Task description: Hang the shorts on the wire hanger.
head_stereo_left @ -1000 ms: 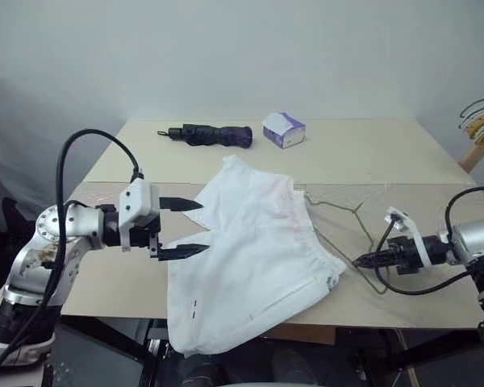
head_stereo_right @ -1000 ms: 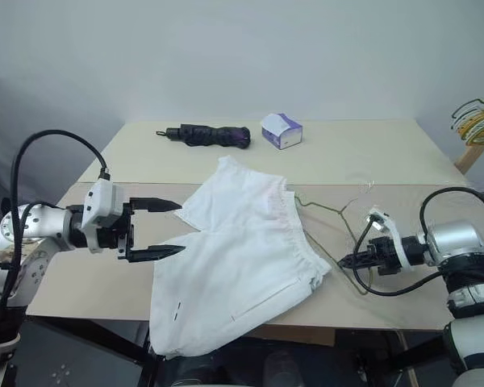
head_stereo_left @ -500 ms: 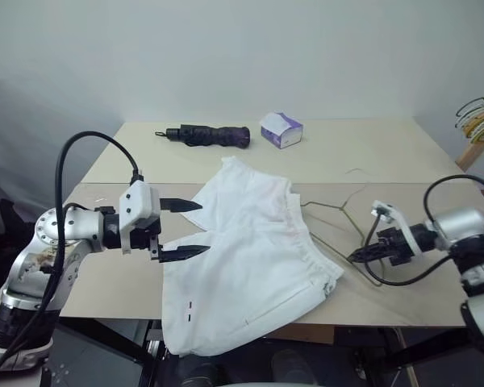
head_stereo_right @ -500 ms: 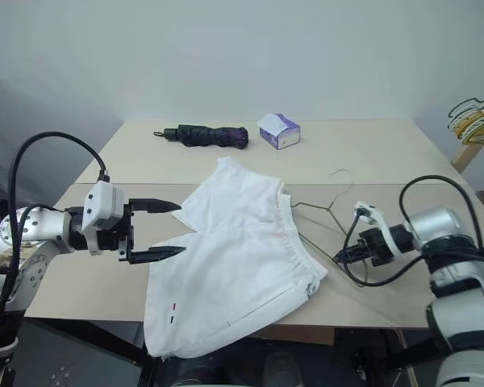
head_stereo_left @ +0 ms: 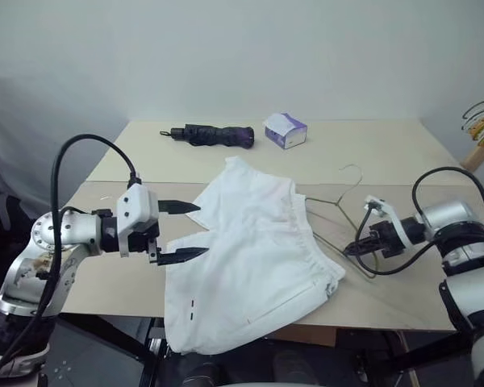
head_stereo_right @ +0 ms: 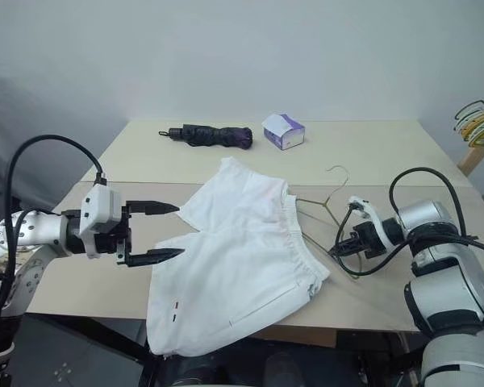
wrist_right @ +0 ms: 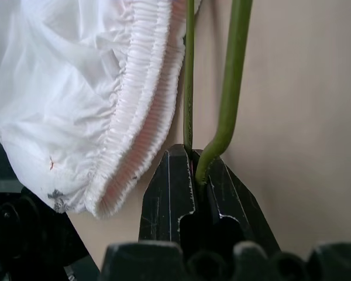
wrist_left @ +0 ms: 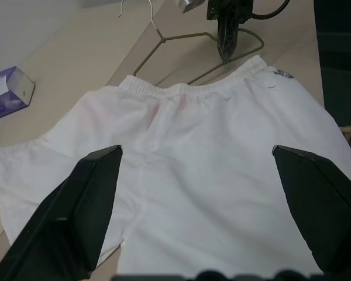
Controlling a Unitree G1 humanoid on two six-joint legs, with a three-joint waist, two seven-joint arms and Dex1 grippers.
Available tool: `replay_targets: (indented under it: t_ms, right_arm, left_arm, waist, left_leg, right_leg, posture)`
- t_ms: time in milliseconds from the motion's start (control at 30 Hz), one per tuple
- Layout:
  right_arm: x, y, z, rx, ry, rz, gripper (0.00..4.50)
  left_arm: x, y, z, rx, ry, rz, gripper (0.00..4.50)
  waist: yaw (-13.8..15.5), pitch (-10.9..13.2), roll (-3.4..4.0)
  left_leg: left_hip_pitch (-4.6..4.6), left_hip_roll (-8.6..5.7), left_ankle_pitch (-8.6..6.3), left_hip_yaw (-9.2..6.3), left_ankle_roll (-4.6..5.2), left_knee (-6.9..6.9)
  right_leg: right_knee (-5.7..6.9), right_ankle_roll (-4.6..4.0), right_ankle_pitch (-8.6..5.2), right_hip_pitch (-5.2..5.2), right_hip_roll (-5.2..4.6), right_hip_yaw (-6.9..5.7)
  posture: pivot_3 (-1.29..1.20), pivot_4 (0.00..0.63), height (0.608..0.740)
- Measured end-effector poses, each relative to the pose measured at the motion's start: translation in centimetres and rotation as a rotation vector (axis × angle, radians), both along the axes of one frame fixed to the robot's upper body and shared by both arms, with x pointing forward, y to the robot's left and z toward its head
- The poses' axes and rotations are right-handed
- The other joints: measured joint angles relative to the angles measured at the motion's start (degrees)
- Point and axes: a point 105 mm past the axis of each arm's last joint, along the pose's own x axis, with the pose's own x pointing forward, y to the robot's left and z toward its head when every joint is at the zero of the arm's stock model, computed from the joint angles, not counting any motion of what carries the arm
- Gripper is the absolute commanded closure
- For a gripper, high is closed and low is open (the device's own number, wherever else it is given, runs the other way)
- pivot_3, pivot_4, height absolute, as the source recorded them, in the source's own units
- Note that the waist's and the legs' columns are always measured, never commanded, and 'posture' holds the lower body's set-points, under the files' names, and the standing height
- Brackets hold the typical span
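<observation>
The beige table (head_stereo_left: 387,153) carried everything, and the largest thing on it was the pair of white shorts (head_stereo_left: 250,258), spread flat near the front edge with one leg hanging over it and the gathered elastic waistband facing the robot's right. They looked light and limp, likely to sag and fold wherever they were lifted, so the firmest place to take hold seemed to be the ribbed waistband or a leg hem, where the cloth was doubled. Just beside the waistband lay the wire hanger (head_stereo_left: 339,211), a thin olive-grey triangle with its hook pointing toward the far side of the table and one corner out of sight past the elastic; it looked stiff but springy, light enough to skid on the smooth top, and best held at a bend, where it could not roll. The right gripper (head_stereo_right: 339,247) had its jaws clenched on the hanger's near corner, the wire pinched between the tips in the right wrist view. The left gripper (head_stereo_left: 181,231) hovered over the shorts' leg end with its jaws spread wide and holding nothing. At the far side of the table lay a folded dark umbrella (head_stereo_left: 210,135) and, near it, a small purple and white tissue box (head_stereo_left: 285,130), both well apart from the work.
</observation>
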Motion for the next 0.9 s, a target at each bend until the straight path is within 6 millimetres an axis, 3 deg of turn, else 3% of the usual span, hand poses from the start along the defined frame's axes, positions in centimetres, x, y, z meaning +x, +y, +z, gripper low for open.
replay_targets:
  t_ms: [400,533,633,733,900]
  right_arm:
    - [0.2,0.0,-0.1,0.014,-0.014,-0.013,4.5]
    - [1.6,-0.2,0.9,0.017,-0.112,-0.07,4.5]
    - [3.0,-0.2,2.3,-0.025,-0.241,-0.079,4.5]
    - [4.3,0.2,5.3,-0.113,-0.467,-0.018,4.5]
    - [3.4,2.5,8.6,-0.315,-0.779,0.156,4.5]
  left_arm:
    - [0.0,0.0,0.0,0.002,-0.005,0.0,0.05]
    - [0.2,0.0,0.1,0.002,-0.012,0.0,0.05]
    - [0.5,0.0,0.4,-0.004,-0.026,-0.002,0.05]
    - [0.8,-0.3,0.4,-0.003,-0.025,-0.017,0.05]
    - [2.2,-0.1,1.1,0.006,-0.053,-0.027,0.05]
  waist:
    - [-0.08,0.0,0.01]
    - [-0.12,0.01,0.02]
    - [-0.18,0.02,0.03]
    - [-0.13,0.03,0.07]
    - [-0.13,0.03,0.07]
  left_leg:
    - [0.01,-0.02,0.0,-0.01,-0.01,0.0]
    - [0.0,-0.02,0.0,-0.01,-0.01,0.0]
    - [0.0,-0.01,0.0,-0.01,-0.01,-0.01]
    - [-0.14,-0.01,0.0,-0.02,-0.01,-0.01]
    - [-0.31,-0.01,0.0,-0.06,-0.01,0.0]
  right_leg:
    - [0.01,-0.01,0.0,0.0,0.0,0.01]
    - [0.01,-0.01,0.0,-0.01,0.0,0.01]
    - [0.01,-0.01,0.0,-0.01,-0.01,0.01]
    - [0.02,-0.01,0.0,-0.14,-0.03,0.02]
    - [0.05,0.0,0.0,-0.35,-0.05,0.01]
  posture:
    - [-0.2,0.0,0.74]
    - [-0.22,0.0,0.74]
    - [-0.23,0.0,0.74]
    - [-0.27,0.0,0.74]
    - [-0.31,0.0,0.74]
